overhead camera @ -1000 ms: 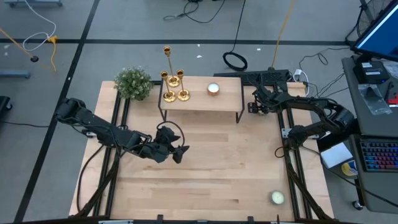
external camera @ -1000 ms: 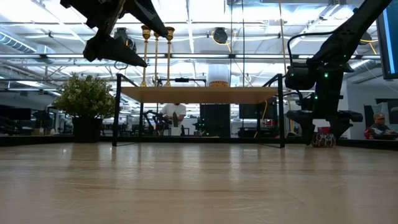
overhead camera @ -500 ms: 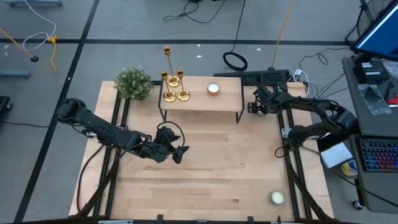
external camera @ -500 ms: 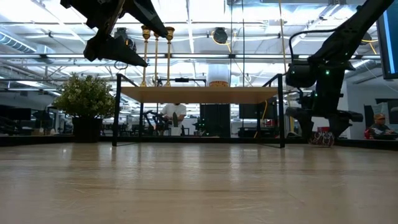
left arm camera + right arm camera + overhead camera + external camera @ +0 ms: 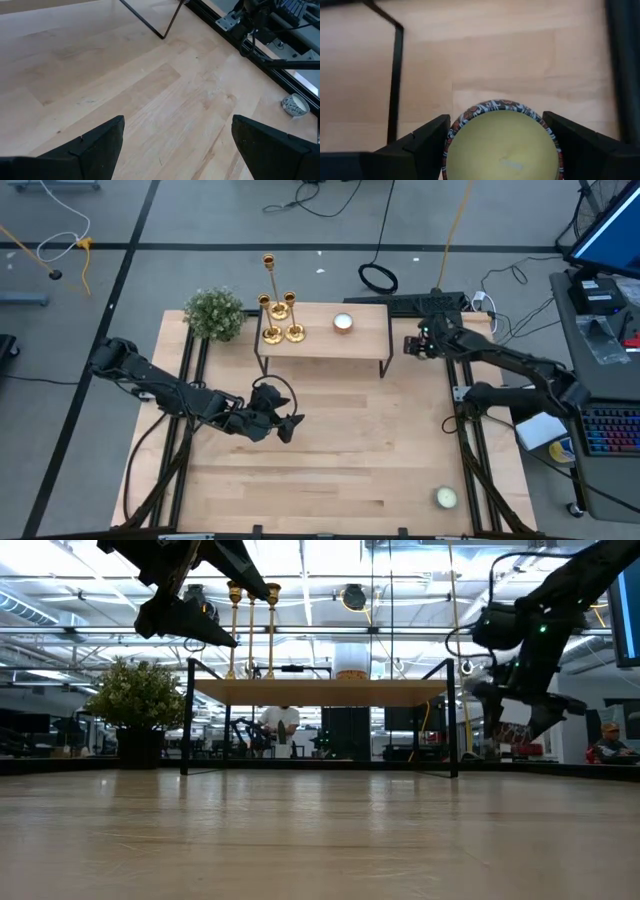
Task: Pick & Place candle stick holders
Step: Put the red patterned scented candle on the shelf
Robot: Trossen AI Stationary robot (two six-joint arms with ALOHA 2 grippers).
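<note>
Three gold candle stick holders (image 5: pixel 281 320) stand by their round bases on the left end of a raised wooden shelf (image 5: pixel 365 340); their stems also show in the low view (image 5: pixel 251 630). My right gripper (image 5: pixel 413 346) hangs just off the shelf's right end, shut on a round pale-green candle (image 5: pixel 501 145) with a patterned rim. Out over the middle-left of the table my left gripper (image 5: pixel 293 426) hovers open, with only bare wood between its fingers (image 5: pixel 175 145). My right gripper pinches the candle's round side wall (image 5: pixel 451 136) between its two fingers, one on each side. The fingers slant down from above. The candle's flat top faces up toward the wrist, and the candle sits above the table in the hold.
A white candle (image 5: pixel 343 322) sits on the shelf's middle. Another candle (image 5: pixel 446 498) lies near the table's near right corner. A bushy green plant (image 5: pixel 214 313) stands at the far left, beside the shelf. Black shelf legs (image 5: pixel 172 20) stand on the wood.
My right gripper has risen from near the table top beside the shelf's right end, carrying the candle up with it and tipping a little. My left arm has kept still.
</note>
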